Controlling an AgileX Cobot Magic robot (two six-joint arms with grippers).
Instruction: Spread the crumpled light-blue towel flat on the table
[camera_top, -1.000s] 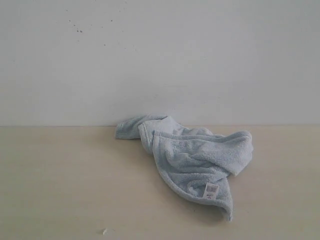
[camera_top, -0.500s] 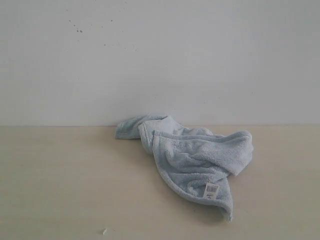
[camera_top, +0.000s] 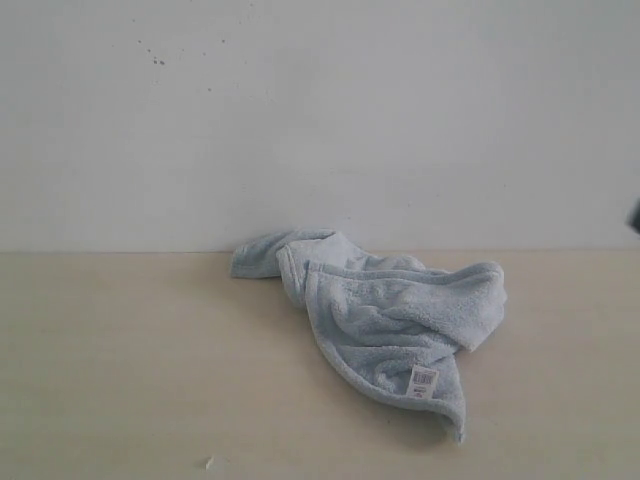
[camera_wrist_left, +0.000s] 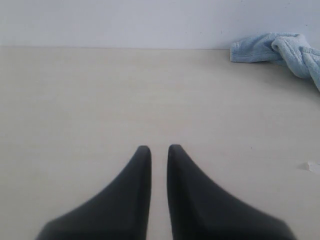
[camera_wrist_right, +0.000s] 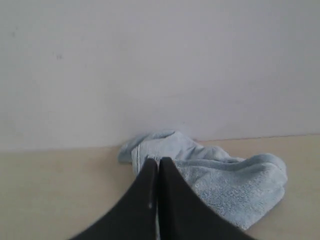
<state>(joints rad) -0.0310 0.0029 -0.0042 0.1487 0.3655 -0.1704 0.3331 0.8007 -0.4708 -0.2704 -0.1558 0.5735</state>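
Observation:
The light-blue towel (camera_top: 390, 320) lies crumpled in a heap on the beige table (camera_top: 120, 350), near the back wall and right of centre. Its white care tag (camera_top: 424, 380) shows on the front flap. The left wrist view shows one end of the towel (camera_wrist_left: 280, 50) far off to the side. My left gripper (camera_wrist_left: 159, 149) hovers over bare table, shut but for a narrow slit, holding nothing. My right gripper (camera_wrist_right: 158, 161) is shut, fingers touching, empty, and seen in front of the towel (camera_wrist_right: 230, 185) at a distance. Only a dark sliver (camera_top: 635, 215) of an arm enters the exterior view.
A plain white wall (camera_top: 320, 120) with dark specks stands right behind the table's far edge. A small white scrap (camera_top: 209, 463) lies on the table near the front left; the same scrap (camera_wrist_left: 310, 166) shows in the left wrist view. Bare table stretches left of the towel.
A dark sliver has appeared at the right edge of the exterior view. The towel has not moved.

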